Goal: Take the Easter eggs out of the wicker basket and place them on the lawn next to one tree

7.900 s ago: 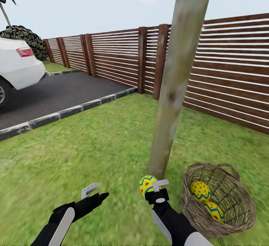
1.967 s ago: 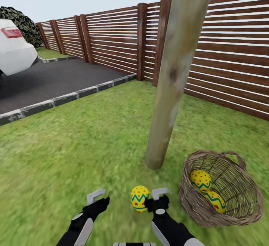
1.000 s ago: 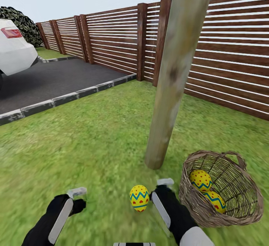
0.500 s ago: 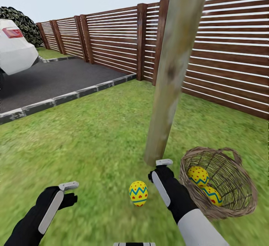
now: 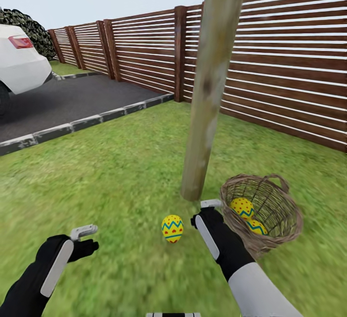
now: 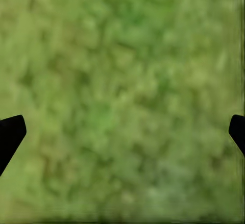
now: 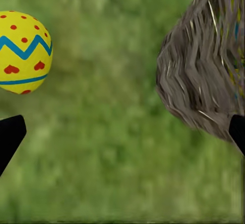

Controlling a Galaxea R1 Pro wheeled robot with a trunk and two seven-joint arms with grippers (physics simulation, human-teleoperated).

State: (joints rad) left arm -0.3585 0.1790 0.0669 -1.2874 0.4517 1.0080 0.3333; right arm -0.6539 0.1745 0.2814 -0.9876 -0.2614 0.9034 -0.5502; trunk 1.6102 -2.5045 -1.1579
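Note:
One yellow Easter egg with blue zigzags and red marks lies on the lawn, a short way in front of the pale tree trunk. The same egg appears in the right wrist view, beside the wicker basket. The basket stands right of the trunk with two eggs inside, one above the other. My right gripper hangs open between the lying egg and the basket's rim, holding nothing. My left gripper is open over bare grass.
A dark paved driveway with a stone kerb and a white car lies at the far left. A brown slatted fence runs behind the tree and along the right.
My right gripper let go of the egg, which now lies on the grass, and moved right toward the basket. The left arm drew back to the left. The view has shifted.

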